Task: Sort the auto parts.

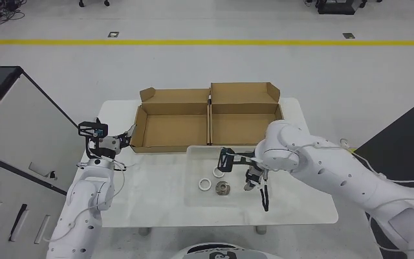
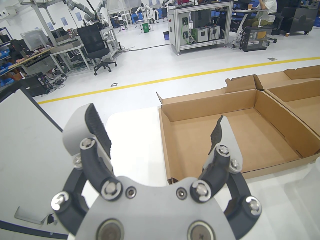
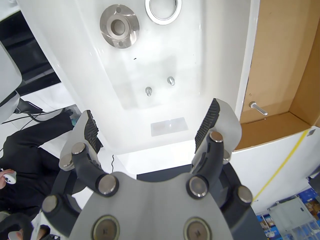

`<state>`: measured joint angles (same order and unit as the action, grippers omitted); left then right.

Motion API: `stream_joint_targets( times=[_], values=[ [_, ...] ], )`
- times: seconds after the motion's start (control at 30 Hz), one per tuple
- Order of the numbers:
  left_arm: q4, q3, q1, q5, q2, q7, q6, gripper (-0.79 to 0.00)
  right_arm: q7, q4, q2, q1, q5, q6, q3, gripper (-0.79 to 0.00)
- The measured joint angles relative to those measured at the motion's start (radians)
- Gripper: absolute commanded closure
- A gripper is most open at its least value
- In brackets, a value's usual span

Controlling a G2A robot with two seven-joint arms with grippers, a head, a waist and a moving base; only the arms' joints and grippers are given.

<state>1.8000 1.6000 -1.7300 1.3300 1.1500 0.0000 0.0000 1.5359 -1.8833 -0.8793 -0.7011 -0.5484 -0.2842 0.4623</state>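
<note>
Notably, right gripper hangs open and empty; closing on the nearer bolt risks knocking its neighbour toward the flange at eleven o'clock

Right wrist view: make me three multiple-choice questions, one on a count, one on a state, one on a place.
1. How many small bolts lie on the white tray? A one; B two; C four.
2. The right pincer is: A open; B shut on a small bolt; C shut, empty.
3. Where does the long bolt lie? A on the white tray; B in the cardboard box; C in the right pincer.
Answers: 1 B, two lie side by side ahead of the pincer; 2 A, its jaws stand wide apart, nothing between; 3 B, it rests in the box's corner.
</note>
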Motion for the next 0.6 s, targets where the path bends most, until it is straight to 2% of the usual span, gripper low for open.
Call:
stream_joint_targets(
  times=[0.23,0.3,0.43,0.53,0.6],
  values=[
    [0.0,0.0,0.0,0.0,0.0,0.0,0.0,-0.785,-0.003,0.034,-0.003,0.038,0.043,-0.003,-0.049,-0.785],
    [0.0,0.0,0.0,0.0,0.0,0.0,0.0,-0.785,-0.013,0.051,-0.006,0.043,0.053,-0.013,-0.057,-0.742],
    [0.0,0.0,0.0,0.0,0.0,0.0,0.0,-0.785,-0.033,0.079,-0.01,0.047,0.062,-0.033,-0.068,-0.533],
    [0.0,0.0,0.0,0.0,0.0,0.0,0.0,-0.785,-0.045,0.1,-0.013,0.047,0.065,-0.045,-0.076,-0.44],
    [0.0,0.0,0.0,0.0,0.0,0.0,0.0,-0.785,-0.053,0.115,-0.015,0.047,0.067,-0.053,-0.079,-0.406]
  ],
)
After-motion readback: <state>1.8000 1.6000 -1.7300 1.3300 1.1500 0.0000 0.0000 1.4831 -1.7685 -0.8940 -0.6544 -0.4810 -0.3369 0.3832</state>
